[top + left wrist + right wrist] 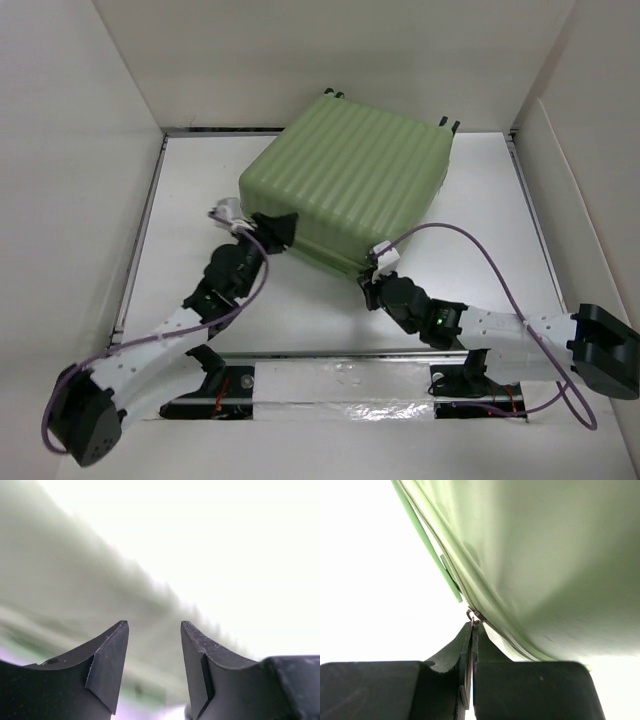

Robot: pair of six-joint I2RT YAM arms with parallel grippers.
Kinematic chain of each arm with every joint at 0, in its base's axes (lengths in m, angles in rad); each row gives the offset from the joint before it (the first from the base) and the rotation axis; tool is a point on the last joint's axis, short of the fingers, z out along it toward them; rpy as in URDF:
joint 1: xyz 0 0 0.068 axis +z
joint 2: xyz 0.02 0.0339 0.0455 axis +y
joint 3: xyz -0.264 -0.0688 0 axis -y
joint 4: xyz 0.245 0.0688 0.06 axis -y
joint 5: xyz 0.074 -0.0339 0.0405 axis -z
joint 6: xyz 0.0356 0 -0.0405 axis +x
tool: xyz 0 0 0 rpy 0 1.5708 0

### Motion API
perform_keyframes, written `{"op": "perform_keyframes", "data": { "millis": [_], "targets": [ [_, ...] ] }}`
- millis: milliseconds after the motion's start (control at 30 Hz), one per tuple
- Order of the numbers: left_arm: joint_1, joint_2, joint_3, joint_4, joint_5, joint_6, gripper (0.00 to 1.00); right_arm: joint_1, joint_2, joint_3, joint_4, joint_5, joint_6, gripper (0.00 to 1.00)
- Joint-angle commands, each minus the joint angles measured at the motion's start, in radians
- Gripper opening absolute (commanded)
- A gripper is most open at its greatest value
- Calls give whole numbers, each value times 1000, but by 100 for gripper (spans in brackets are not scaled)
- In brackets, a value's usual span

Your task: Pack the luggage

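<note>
Nearest the lens on your right wrist are the two dark fingers (462,650) of the right tool (472,625). They are pressed together, and what looks like the small metal zipper pull (474,615) is nipped at their very tips. That pinch is right on the seam of the luggage (545,555), most likely so the slider can be drawn along the zip track (which way it should run, I cannot tell from here).

From above, the luggage (350,185) lies flat on the far middle of the worktop (200,200), ribbed shell up and lid shut. It is turned so one corner points toward your arms. The right tool (372,283) meets that near corner. The left tool (275,228) is moving fast past the near side of the case.

In its own wrist view, the left tool (155,625) stands partly open with nothing between its fingers. The blurred green shell (75,580) is just beyond.

Count for yourself:
- One suitcase
- Two arms, each with one tool
- Two purple cables, one per arm (480,250)
- Two wheel spots at the far edge (335,94); the other wheels are hidden

With the lid shut, I judge packing to be at the zip stage.
</note>
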Motion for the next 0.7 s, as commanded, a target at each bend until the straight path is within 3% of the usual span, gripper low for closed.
{"op": "perform_keyframes", "data": {
  "millis": [0, 67, 167, 200, 300, 433, 500, 667],
  "targets": [
    [173, -93, 66, -52, -74, -52, 42, 49, -59, -9, 39, -107, 35, 0],
    [352, -75, 131, -50, 11, -87, 42, 49, -81, -12, 21, -110, 27, 0],
    [529, 9, 169, -4, 90, -199, 43, 49, -113, -16, -24, -127, 23, 0],
    [653, 93, 183, 26, 132, -281, 44, 40, -124, -27, -21, -133, 12, 0],
    [812, 262, 232, 77, 357, -366, 45, 40, -132, -28, -25, -144, 3, 0],
    [829, 619, 379, 96, 533, -400, 44, 40, -116, -13, -33, -165, -17, 0],
    [829, 707, 458, 99, 622, -394, 44, 40, -101, -1, -28, -167, -29, 0],
    [754, 844, 449, 238, 693, -410, 44, 20, -55, 48, -22, -178, -71, 0]
  ]
}}
